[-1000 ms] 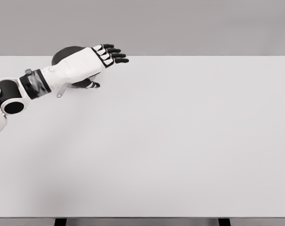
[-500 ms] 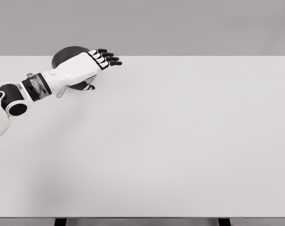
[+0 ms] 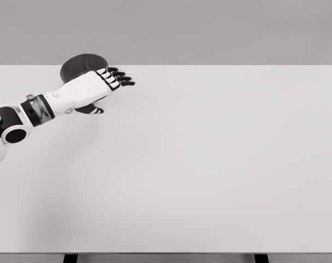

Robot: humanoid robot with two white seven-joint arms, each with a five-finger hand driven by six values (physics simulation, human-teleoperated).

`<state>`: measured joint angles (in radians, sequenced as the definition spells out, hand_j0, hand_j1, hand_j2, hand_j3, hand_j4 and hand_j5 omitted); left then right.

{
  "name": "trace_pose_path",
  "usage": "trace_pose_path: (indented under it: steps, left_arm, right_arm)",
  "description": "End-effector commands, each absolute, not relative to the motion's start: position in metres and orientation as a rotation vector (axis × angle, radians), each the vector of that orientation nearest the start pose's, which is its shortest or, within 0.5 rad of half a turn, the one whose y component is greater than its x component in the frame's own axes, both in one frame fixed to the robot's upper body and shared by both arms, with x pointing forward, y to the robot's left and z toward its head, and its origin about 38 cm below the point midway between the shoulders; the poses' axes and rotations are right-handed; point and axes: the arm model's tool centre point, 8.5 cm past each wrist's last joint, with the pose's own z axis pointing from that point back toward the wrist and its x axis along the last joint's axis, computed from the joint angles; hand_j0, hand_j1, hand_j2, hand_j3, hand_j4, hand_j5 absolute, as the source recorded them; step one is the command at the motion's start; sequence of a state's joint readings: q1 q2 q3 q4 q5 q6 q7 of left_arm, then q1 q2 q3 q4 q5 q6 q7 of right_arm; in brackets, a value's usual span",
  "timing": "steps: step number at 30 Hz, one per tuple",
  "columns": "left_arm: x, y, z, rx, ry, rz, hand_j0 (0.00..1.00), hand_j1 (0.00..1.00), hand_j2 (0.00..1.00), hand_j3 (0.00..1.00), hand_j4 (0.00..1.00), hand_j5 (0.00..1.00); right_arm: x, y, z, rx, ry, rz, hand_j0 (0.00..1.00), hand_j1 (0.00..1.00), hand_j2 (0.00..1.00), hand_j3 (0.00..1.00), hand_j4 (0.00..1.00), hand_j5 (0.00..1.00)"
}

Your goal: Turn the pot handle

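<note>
A dark round pot (image 3: 78,64) stands at the far left of the white table (image 3: 210,164), near its back edge. My left hand (image 3: 103,87) lies in front of the pot and over its near side, fingers stretched out to the right and thumb hanging below, holding nothing. The pot's handle is mostly hidden behind my hand and wrist. The right arm does not show.
The table's back edge runs just behind the pot. My left forearm (image 3: 43,107) reaches in low from the left edge.
My left hand has drawn back toward me and to the left, uncovering more of the pot. The thin grey handle that showed below the wrist earlier is now mostly hidden, only its tip still showing.
</note>
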<state>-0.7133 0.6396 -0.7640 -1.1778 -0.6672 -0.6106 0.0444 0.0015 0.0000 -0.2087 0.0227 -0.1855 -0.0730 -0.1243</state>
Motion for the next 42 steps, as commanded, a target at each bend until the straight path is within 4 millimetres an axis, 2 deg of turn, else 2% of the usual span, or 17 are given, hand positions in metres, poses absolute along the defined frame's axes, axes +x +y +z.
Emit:
trace_pose_path:
  steps: [1,5,10,20,27,37,40,42]
  left_arm:
    - [0.475,0.272,0.178,-0.865,2.391,2.606,1.0,1.0,1.0,1.0,1.0,1.0]
    - [0.476,0.277,0.179,-0.881,2.389,2.608,1.0,1.0,1.0,1.0,1.0,1.0]
    - [0.474,0.295,0.182,-0.93,2.354,2.641,1.0,1.0,1.0,1.0,1.0,1.0]
    - [0.473,0.3,0.181,-0.943,2.336,2.656,1.0,1.0,1.0,1.0,1.0,1.0]
    - [0.472,0.322,0.189,-1.016,2.301,2.676,1.0,1.0,1.0,1.0,1.0,1.0]
    - [0.472,0.337,0.188,-1.058,2.287,2.707,1.0,1.0,1.0,1.0,1.0,1.0]
    - [0.472,0.351,0.196,-1.116,2.277,2.704,1.0,1.0,1.0,1.0,1.0,1.0]
    - [0.468,0.355,0.192,-1.118,2.27,2.72,1.0,1.0,1.0,1.0,1.0,1.0]
  right_arm:
    - [-0.006,-0.282,-0.26,-0.223,-0.041,-0.396,1.0,1.0,1.0,1.0,1.0,1.0]
    - [-0.007,-0.282,-0.26,-0.223,-0.041,-0.397,1.0,1.0,1.0,1.0,1.0,1.0]
    - [-0.006,-0.282,-0.26,-0.223,-0.041,-0.396,1.0,1.0,1.0,1.0,1.0,1.0]
    - [-0.006,-0.282,-0.26,-0.223,-0.041,-0.396,1.0,1.0,1.0,1.0,1.0,1.0]
    - [-0.006,-0.282,-0.26,-0.223,-0.041,-0.396,1.0,1.0,1.0,1.0,1.0,1.0]
    - [-0.006,-0.282,-0.26,-0.223,-0.041,-0.396,1.0,1.0,1.0,1.0,1.0,1.0]
    - [-0.006,-0.282,-0.26,-0.223,-0.042,-0.396,1.0,1.0,1.0,1.0,1.0,1.0]
    - [-0.007,-0.282,-0.26,-0.223,-0.039,-0.396,1.0,1.0,1.0,1.0,1.0,1.0]
